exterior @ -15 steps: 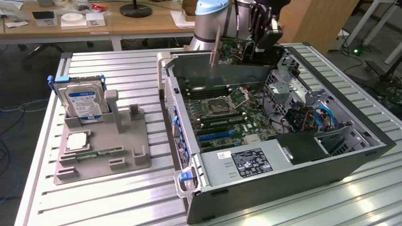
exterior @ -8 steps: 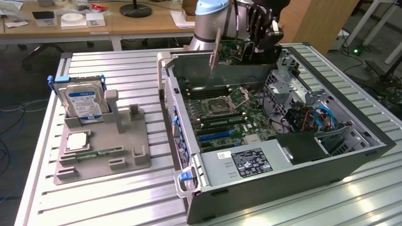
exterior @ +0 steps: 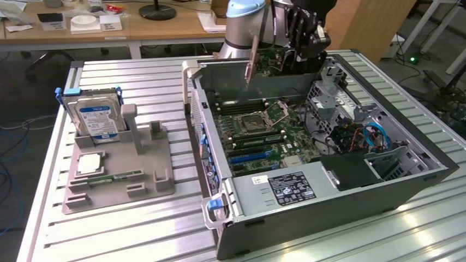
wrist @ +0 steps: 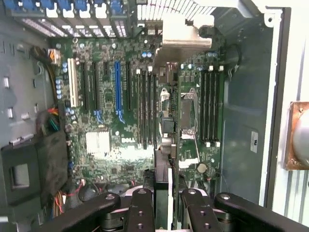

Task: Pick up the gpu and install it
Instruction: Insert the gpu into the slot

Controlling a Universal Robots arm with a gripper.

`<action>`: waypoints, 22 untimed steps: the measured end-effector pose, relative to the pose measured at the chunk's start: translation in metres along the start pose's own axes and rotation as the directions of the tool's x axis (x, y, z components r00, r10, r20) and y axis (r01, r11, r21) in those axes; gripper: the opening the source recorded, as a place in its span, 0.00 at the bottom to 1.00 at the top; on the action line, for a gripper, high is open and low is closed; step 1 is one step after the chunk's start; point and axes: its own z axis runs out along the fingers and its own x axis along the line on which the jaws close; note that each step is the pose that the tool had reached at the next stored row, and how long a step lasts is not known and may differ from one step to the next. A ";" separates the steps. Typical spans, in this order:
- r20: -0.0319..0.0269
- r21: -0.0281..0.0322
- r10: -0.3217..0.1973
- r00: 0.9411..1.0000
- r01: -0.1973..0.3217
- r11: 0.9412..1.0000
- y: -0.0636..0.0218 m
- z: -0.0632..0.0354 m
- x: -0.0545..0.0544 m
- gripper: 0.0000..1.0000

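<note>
Exterior view first: where is the gpu [exterior: 271, 59]?

— Up in the air, hanging on edge over the far end of the open computer case [exterior: 407, 180], with its pale bracket toward the exterior view's left. It touches neither the case wall nor the motherboard [exterior: 255, 131] below it.

— And the claw [exterior: 300, 43]?

— Clamped on the gpu from above. The wrist view shows it plainly: the gpu [wrist: 163, 166] runs edge-on between the two black fingers [wrist: 141, 208], and the claw [wrist: 164, 203] presses on it from both sides.

— What lies beneath it in that view?

— The motherboard [wrist: 120, 145], seen face-on, with its row of long slots. Among them is a blue slot [wrist: 117, 87]. The gpu is not seated in any of them.

— Anything else on the desk [exterior: 131, 234]?

— A grey parts holder [exterior: 145, 180] sits well apart from the case, on the exterior view's left. A silver hard drive [exterior: 97, 117] with a blue label stands upright in it, and a small green memory stick [exterior: 117, 177] lies flat nearer its front.
</note>
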 end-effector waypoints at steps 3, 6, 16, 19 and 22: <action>0.001 0.005 -0.003 1.000 0.003 1.000 0.0002 0.0022 0.001 0.27; 0.001 0.005 -0.004 1.000 0.004 1.000 0.0008 0.0038 0.005 0.27; -0.002 0.005 -0.004 1.000 0.004 1.000 0.0035 0.0047 0.009 0.27; -0.002 0.005 -0.004 1.000 0.004 1.000 0.0055 0.0048 0.009 0.27; -0.003 0.005 -0.004 1.000 0.004 1.000 0.0070 0.0049 0.009 0.27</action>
